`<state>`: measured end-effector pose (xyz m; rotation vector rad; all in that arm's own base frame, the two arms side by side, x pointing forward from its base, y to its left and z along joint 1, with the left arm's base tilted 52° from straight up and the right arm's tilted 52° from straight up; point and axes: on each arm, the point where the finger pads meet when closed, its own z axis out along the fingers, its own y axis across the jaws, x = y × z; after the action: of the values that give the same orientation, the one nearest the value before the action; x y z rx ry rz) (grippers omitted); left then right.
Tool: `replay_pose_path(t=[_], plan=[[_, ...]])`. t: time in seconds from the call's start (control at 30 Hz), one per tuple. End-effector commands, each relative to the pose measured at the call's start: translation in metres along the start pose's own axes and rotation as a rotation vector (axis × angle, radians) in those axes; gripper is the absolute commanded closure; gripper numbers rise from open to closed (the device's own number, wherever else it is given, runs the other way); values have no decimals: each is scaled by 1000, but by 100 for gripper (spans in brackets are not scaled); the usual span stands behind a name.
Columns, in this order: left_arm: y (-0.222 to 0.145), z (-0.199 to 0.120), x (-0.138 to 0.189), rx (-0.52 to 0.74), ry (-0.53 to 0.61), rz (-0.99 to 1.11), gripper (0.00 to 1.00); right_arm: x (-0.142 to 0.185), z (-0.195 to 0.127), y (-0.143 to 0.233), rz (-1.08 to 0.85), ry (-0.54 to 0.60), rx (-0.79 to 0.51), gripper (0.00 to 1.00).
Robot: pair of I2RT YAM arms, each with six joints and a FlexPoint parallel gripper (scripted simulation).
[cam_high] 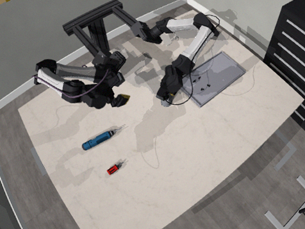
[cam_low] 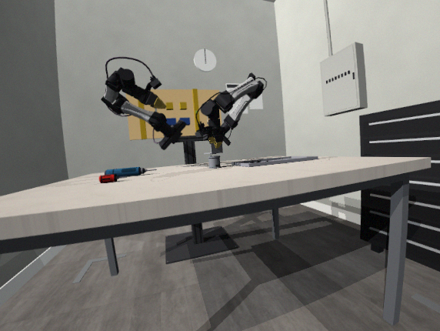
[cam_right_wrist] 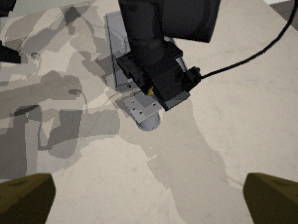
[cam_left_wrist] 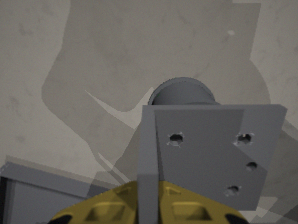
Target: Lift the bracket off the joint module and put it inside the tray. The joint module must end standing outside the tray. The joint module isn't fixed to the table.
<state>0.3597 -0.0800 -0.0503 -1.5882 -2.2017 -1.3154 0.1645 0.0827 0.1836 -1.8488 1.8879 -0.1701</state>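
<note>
The grey L-shaped bracket point(cam_low: 217, 148) point(cam_left_wrist: 200, 160) point(cam_right_wrist: 144, 106) has its upright flange pinched between the yellow fingertips of my left gripper point(cam_left_wrist: 148, 189) point(cam_low: 215, 142), which is shut on it. Its flat plate with holes lies level. A narrow gap shows in the exterior view between the plate and the round grey joint module point(cam_low: 214, 162) point(cam_left_wrist: 182, 92) point(cam_right_wrist: 150, 124) point(cam_high: 166, 103), which stands upright on the table below. The plate hides part of the module's top in the left wrist view. The tray point(cam_high: 226, 68) point(cam_low: 277, 160) point(cam_left_wrist: 55, 181) is beside them. My right gripper point(cam_right_wrist: 149, 181) is open and empty, high above the table.
Several small dark parts point(cam_high: 202, 89) lie in the tray. A blue screwdriver-like tool point(cam_high: 97, 141) point(cam_low: 123, 172) and a short red tool point(cam_high: 112, 169) point(cam_low: 108, 178) lie on the table, away from the module. The left arm's cable hangs beside its gripper, near the tray's edge.
</note>
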Motion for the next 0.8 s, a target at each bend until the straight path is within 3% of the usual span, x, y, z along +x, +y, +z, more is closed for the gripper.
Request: replay_pose_path(t=[0.0,0.4,0.53,0.77], plan=[[13,-29,-7,-22,-48,-29,100,-2,-2,-2,0,-9,11,0],[3,-34,2,11,-1,-9,100,-3,-1,-11,21,-5,49,0],[13,-40,2,-14,-20,9,100,-11,13,-26,48,6,84,0],[35,-28,42,-19,-8,106,100,-54,61,-59,113,14,168,0]])
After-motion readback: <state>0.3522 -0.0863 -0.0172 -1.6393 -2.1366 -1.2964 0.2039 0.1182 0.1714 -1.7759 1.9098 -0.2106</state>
